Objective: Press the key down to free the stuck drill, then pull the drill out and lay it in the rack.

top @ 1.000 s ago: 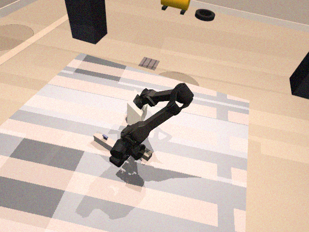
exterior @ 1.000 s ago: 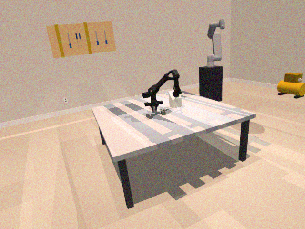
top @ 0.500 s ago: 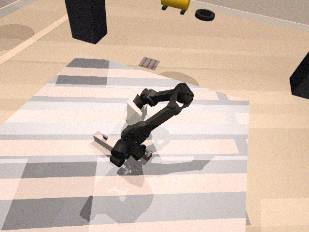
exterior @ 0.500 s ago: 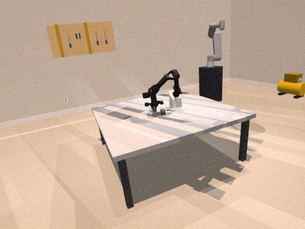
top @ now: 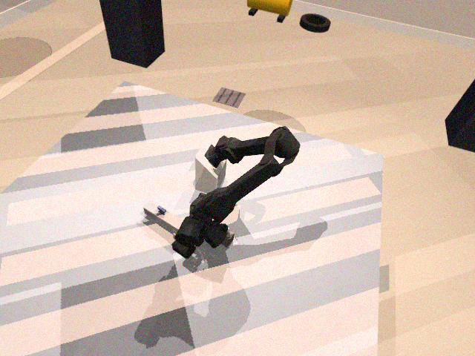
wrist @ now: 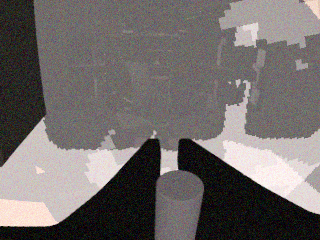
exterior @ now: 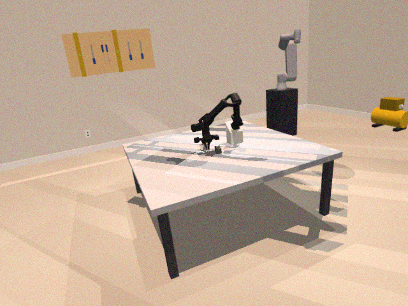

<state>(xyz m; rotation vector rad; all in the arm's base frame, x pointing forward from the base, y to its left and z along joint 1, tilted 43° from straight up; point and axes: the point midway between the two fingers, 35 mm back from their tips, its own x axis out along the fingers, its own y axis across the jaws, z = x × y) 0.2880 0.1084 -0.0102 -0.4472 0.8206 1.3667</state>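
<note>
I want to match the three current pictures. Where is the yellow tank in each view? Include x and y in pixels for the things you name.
Top: yellow tank (top: 268,5) (exterior: 389,116) at the upper edge, right of centre, cut off.
Exterior: at the right edge, above mid-height.
Wrist: not in it.
Shared landmark: the tabletop (top: 306,268) (exterior: 230,174) (wrist: 17,212).

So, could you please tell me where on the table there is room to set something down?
In the top view, the table seems to offer room between the arm's elbow and the right edge, and towards the bottom-right corner. It is crowded around the hand, grey cylinder, long bar and white block.
</note>
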